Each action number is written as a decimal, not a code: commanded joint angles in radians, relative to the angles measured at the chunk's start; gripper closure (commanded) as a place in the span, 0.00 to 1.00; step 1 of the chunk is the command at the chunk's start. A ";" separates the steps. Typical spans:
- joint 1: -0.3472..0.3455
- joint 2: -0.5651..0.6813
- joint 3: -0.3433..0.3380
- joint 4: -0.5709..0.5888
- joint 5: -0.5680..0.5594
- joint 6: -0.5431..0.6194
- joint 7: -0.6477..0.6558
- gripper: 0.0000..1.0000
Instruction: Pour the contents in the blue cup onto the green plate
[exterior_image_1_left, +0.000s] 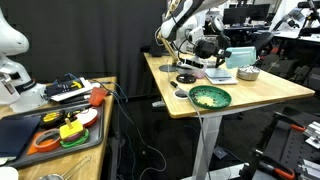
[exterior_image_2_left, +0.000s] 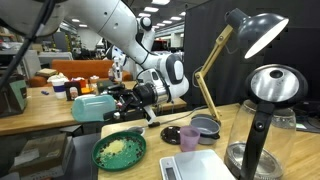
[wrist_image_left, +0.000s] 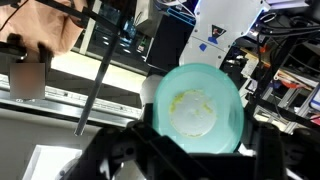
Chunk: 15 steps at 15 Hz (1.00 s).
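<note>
The green plate lies near the table's front edge. The contents, a heap of pale yellowish bits, lie on it. My gripper is shut on the blue cup. It holds the cup on its side in the air, above the table and off to one side of the plate. The wrist view looks straight into the cup. Only a thin ring of yellowish specks clings to its bottom. Dark fingers flank it.
A grey metal bowl stands beside the plate, with a small pink cup and a white scale. A clear jug and a desk lamp stand at one end. Black discs lie behind the plate.
</note>
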 joint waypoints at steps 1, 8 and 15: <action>-0.058 -0.023 0.078 -0.002 -0.019 0.011 0.049 0.23; -0.058 -0.023 0.078 -0.002 -0.019 0.011 0.049 0.23; 0.021 -0.019 0.075 0.001 -0.104 -0.015 0.036 0.48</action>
